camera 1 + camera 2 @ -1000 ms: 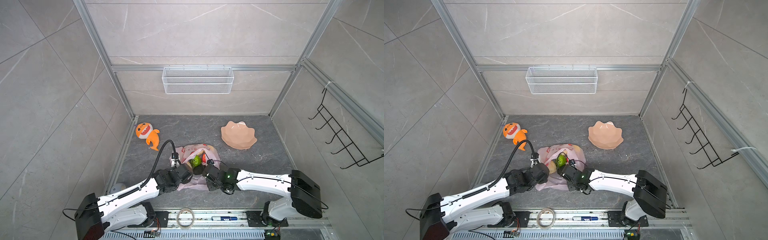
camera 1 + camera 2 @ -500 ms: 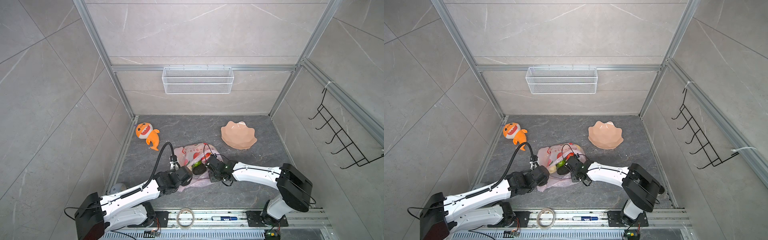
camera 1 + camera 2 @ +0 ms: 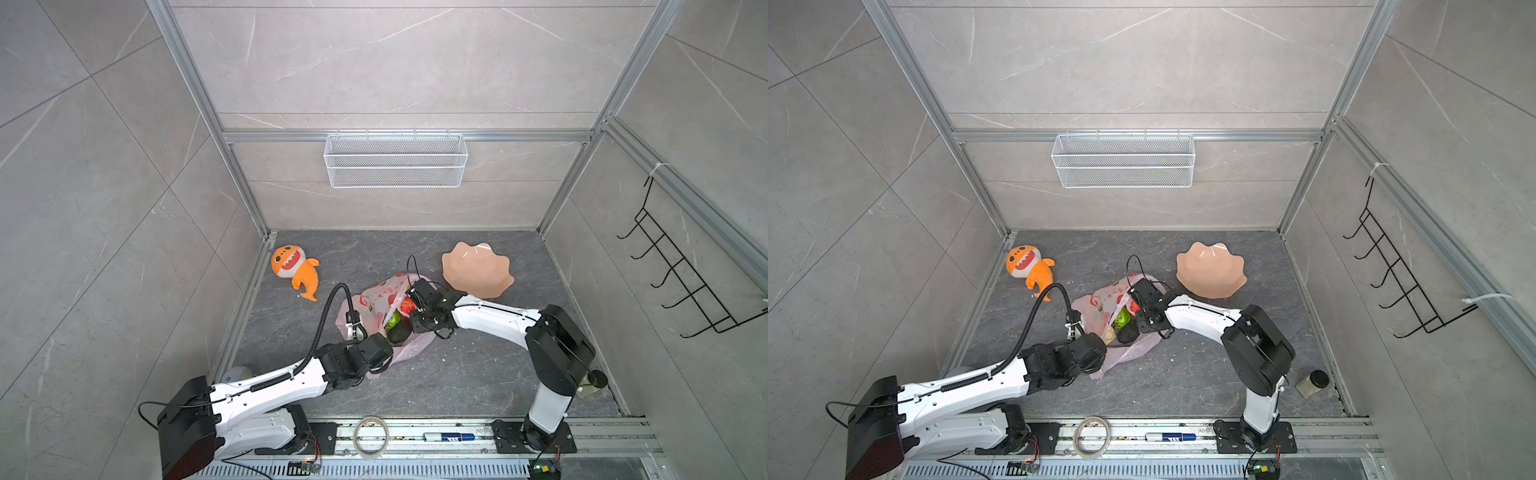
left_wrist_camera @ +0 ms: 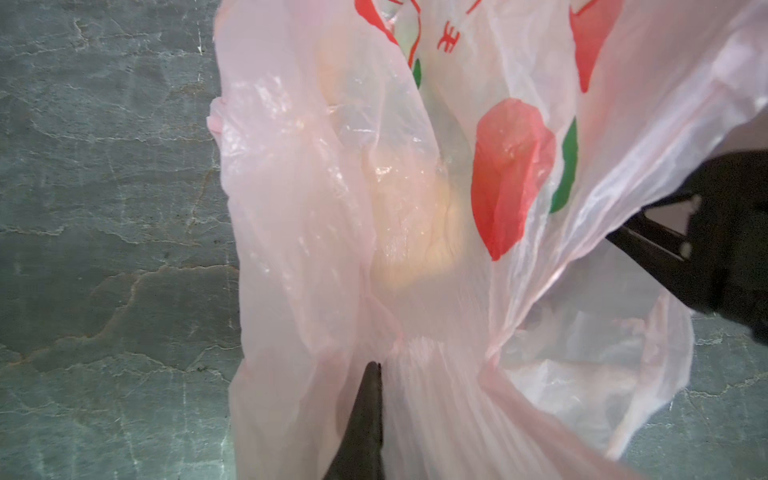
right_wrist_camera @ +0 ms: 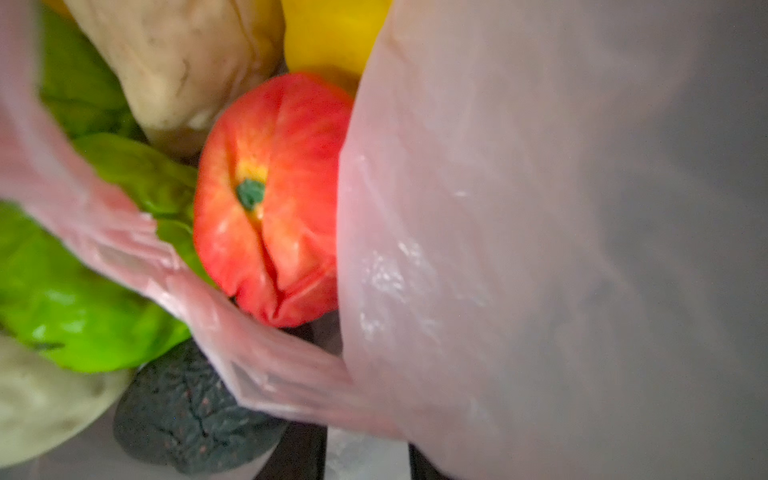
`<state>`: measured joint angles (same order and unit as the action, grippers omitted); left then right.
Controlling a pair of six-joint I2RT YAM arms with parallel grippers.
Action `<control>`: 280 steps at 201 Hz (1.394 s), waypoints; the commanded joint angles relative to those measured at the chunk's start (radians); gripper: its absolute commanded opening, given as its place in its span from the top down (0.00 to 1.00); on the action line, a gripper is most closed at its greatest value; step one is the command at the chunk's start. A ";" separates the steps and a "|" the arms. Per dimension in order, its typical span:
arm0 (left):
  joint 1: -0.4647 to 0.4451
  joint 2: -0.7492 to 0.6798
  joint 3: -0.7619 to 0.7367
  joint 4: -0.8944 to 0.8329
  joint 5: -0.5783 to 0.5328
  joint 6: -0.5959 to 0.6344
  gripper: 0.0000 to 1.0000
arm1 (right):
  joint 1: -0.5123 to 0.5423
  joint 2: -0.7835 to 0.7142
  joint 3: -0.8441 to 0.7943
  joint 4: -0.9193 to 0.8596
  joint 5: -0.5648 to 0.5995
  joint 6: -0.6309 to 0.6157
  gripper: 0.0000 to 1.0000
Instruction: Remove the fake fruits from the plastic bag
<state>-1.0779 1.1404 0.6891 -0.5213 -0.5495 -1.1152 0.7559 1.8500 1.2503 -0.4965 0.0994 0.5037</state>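
The pink plastic bag lies mid-floor with its mouth spread. Fake fruits show inside it: a red apple, a green bumpy ball, a dark avocado, a cream piece and a yellow one. My left gripper is shut on gathered film at the bag's near edge. My right gripper reaches into the mouth from the right, fingers apart, with film draped over them and the apple just ahead.
An orange plush shark lies at the back left and a peach scalloped bowl at the back right. A wire basket hangs on the back wall, a hook rack on the right wall. A small jar stands front right.
My right gripper has swung from the bag's near side back to its mouth, beside the apple. The left gripper has kept its hold and drawn the bag's edge slightly nearer.
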 commanded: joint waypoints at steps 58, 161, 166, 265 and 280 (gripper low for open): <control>-0.006 0.055 0.128 0.002 -0.154 0.008 0.98 | -0.021 -0.250 -0.035 -0.161 -0.052 -0.056 0.53; 0.030 0.031 0.066 0.021 -0.115 0.048 0.97 | -0.044 -0.356 0.042 -0.329 0.205 -0.064 0.44; 0.031 0.027 0.063 0.023 -0.114 0.047 0.98 | -0.056 -0.336 0.056 -0.334 0.217 -0.090 0.43; 0.036 0.036 0.064 -0.040 -0.103 -0.017 0.98 | -0.174 0.066 0.325 -0.258 0.344 -0.352 0.37; 0.035 0.034 0.063 -0.040 -0.099 -0.015 0.98 | -0.178 0.124 0.377 -0.274 0.381 -0.367 0.37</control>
<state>-1.0485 1.1824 0.7494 -0.5404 -0.6453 -1.1049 0.5831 1.8996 1.5383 -0.7578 0.4007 0.1902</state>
